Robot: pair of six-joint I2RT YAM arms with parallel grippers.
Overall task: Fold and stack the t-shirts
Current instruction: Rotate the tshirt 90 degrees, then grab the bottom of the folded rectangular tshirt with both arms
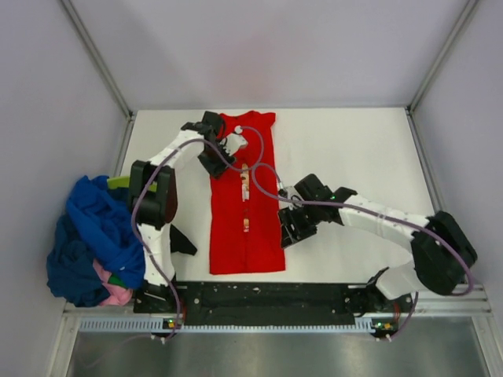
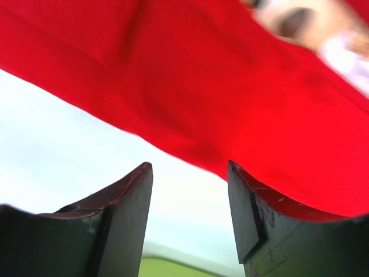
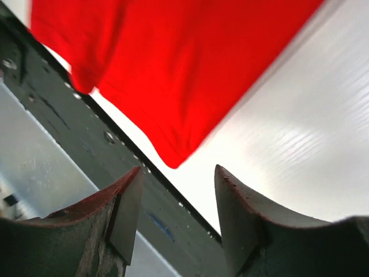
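Right gripper (image 3: 179, 179): jaws spread, nothing between them, hanging low just off the near right corner of the red t-shirt (image 3: 173, 69). Not on cloth. Can't tell if it touches the worktop (image 3: 300, 115).

Red t-shirt lies flat mid-worktop as a long narrow strip, hem toward the arm bases, collar at the far end. Both sides look folded in to the centre line, with a sliver of print showing along the seam. Long edges fairly straight, few wrinkles.

Left gripper (image 2: 190, 173): also spread and empty, up by the collar end on the shirt's left edge. Wrist view shows red cloth just beyond the fingertips and bare worktop between them.

Other t-shirts sit in a loose pile (image 1: 94, 236) at the far left beside the left arm, seemingly past the worktop's edge. Blue and navy on top, bits of pink and lime-green poking out. Well apart from the red one.

Handling, my read:
- Light, limp cloth with no stiffness, so it will sag and come undone if lifted by one point.
- Layers are doubled along the strip, so a pinch must catch all of them or the lengthwise fold opens.
- Best holds are the two hem corners, one per gripper, with a finger slid under from the side. Then carry the hem over to the collar, low and level.
- Worktop looks smooth, so the strip may slide when nudged.
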